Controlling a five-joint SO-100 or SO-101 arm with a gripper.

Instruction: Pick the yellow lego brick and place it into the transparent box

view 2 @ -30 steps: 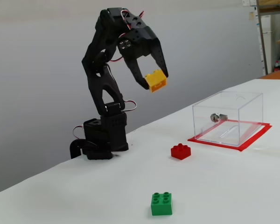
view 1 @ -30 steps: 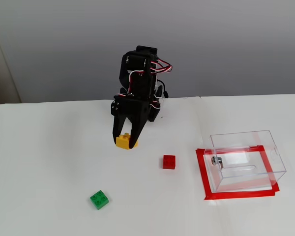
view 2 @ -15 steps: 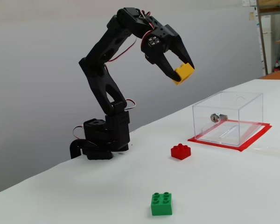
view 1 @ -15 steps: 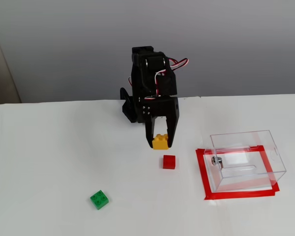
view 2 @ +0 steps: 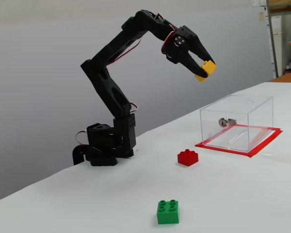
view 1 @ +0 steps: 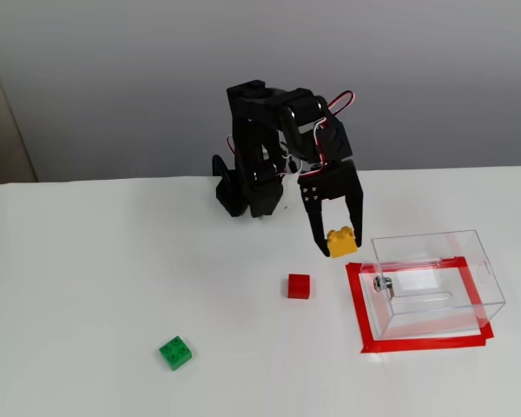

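Our black two-finger gripper (view 2: 205,69) was clamped on the small yellow plastic brick (view 1: 341,241), held high; we judged it should clear the clear plastic box's (view 2: 262,104) near wall before releasing.

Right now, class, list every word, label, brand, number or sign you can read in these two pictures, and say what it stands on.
None can be read. The yellow lego brick in the gripper, the red brick, the green brick and the transparent box show no legible print; any stud lettering is too small. Shelf items at the far right of this fixed view are too blurred.
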